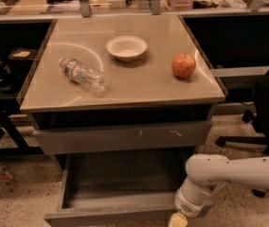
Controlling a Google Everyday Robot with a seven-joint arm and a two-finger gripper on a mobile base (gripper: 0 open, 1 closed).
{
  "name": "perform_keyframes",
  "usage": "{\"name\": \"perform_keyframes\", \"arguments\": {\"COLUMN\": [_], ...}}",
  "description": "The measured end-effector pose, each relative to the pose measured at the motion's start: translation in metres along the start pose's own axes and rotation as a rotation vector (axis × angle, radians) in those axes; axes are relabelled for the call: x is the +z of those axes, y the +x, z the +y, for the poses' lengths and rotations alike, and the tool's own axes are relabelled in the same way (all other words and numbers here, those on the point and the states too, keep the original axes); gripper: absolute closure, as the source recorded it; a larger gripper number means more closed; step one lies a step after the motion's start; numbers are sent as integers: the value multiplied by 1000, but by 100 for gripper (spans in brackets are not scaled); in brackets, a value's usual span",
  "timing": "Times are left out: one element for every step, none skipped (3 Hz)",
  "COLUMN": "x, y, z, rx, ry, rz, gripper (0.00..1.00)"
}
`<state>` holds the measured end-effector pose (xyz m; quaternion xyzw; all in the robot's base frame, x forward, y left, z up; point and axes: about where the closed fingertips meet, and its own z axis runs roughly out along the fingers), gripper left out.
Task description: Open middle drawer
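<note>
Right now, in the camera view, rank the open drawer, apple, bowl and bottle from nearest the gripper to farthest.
The gripper sits low at the front right.
1. The open drawer, at the bottom, right beside it.
2. The apple, right side of the tabletop.
3. The bottle, left, and the bowl, centre back: too close to call.

Arm [248,171] reaches in from right, bent downward at wrist [193,200]; gripper [178,220] low, cut by bottom edge.

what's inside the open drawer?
Only bare grey floor shows in the middle drawer. Its back is hidden under the upper drawer, and its right front corner is covered by the arm; the tool sits at that corner.
</note>
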<state>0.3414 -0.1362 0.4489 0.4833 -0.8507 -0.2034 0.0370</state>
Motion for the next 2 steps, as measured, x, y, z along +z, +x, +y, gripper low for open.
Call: {"name": "perform_keyframes", "arguments": {"x": [-13, -13], "y": [28, 28], "z": [30, 30], "rx": [54, 54], "ry": [20, 19], "rz": [12, 12], "gripper": [0, 0]}}
